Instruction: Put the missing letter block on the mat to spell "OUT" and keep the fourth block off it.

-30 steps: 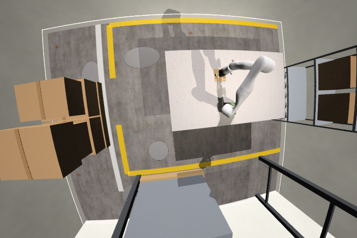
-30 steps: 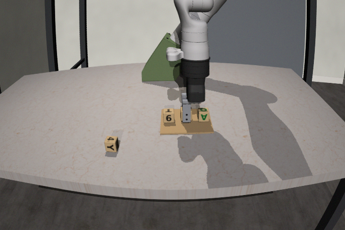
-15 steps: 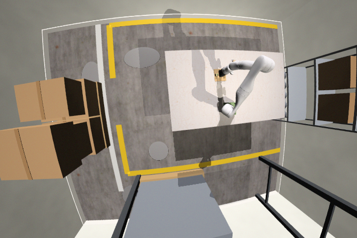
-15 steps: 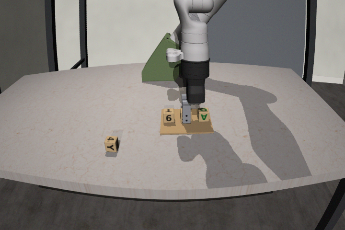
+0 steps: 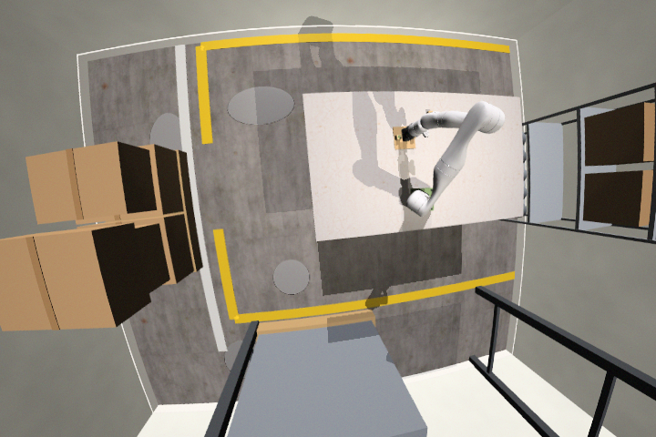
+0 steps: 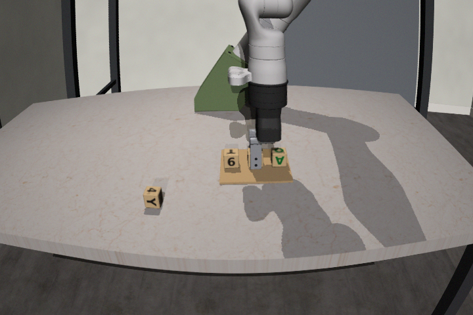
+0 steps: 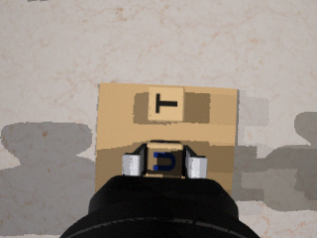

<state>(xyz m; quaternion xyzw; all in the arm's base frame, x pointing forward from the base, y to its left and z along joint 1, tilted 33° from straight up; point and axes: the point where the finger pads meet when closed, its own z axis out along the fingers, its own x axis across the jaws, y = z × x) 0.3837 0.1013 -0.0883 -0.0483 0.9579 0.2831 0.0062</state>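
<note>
Straddling U [image 6: 249, 159] [image 7: 163, 161] at mid-mat with the claw [image 5: 404, 136] [image 6: 255, 163] [image 7: 164, 155], possibly gripping, possibly released: cannot tell. In the exterior view, showing T [image 6: 231, 159] [image 7: 165, 104] at nine o'clock, O [image 6: 279, 157] at three, all seemingly lying on the mat [image 5: 411, 146] [image 6: 240, 177] [image 7: 119, 134]; Y [image 5: 427, 111] [image 6: 152, 197] sitting off it at eight. Spelling looking done; likely needing only letting go, clearing, settling. Arm [image 5: 445, 121] [image 6: 267, 66] reaching over, wrist pointing toward six.

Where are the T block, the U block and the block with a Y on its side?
T block [image 6: 231, 159] [image 7: 165, 104]: exterior, side facing the camera; wrist, top face.
U block [image 7: 163, 161]: wrist, top face.
Y block [image 6: 152, 201]: exterior, side bearing the Y.
</note>
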